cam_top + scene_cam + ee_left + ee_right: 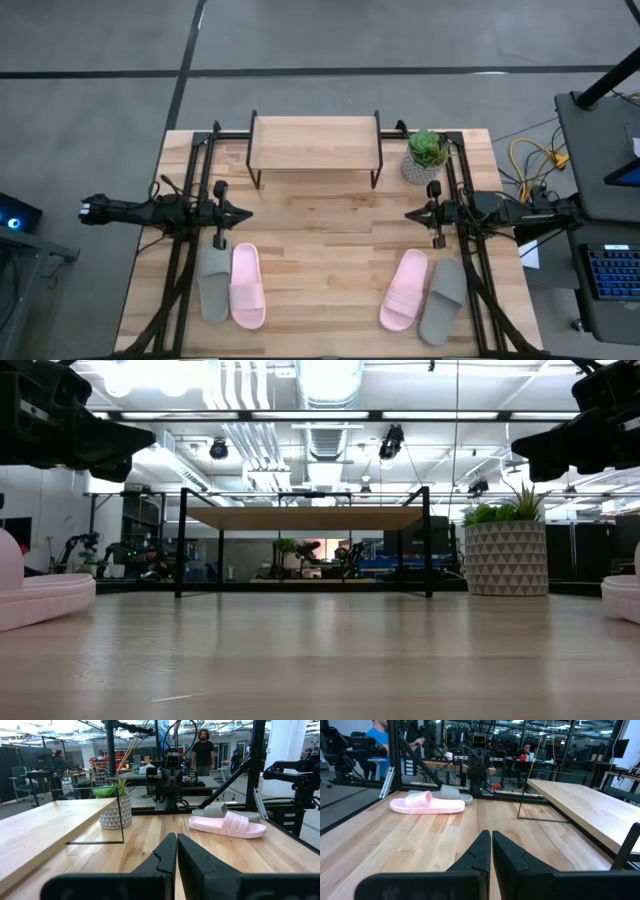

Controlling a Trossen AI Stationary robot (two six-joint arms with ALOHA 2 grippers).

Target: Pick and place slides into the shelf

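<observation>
Both arms hang level over the worktop [330, 230], facing each other across its middle, and nothing is in hand: the left gripper [243, 212] is clenched empty, the right gripper [410, 214] likewise. The shelf [315, 143] stands at the far edge, a potted plant [426, 156] just beside it. By the near left corner lie a grey slide [212, 281] and a pink slide [247, 285] touching; by the near right corner, another pink slide [404, 291] against another grey slide [443, 299].
</observation>
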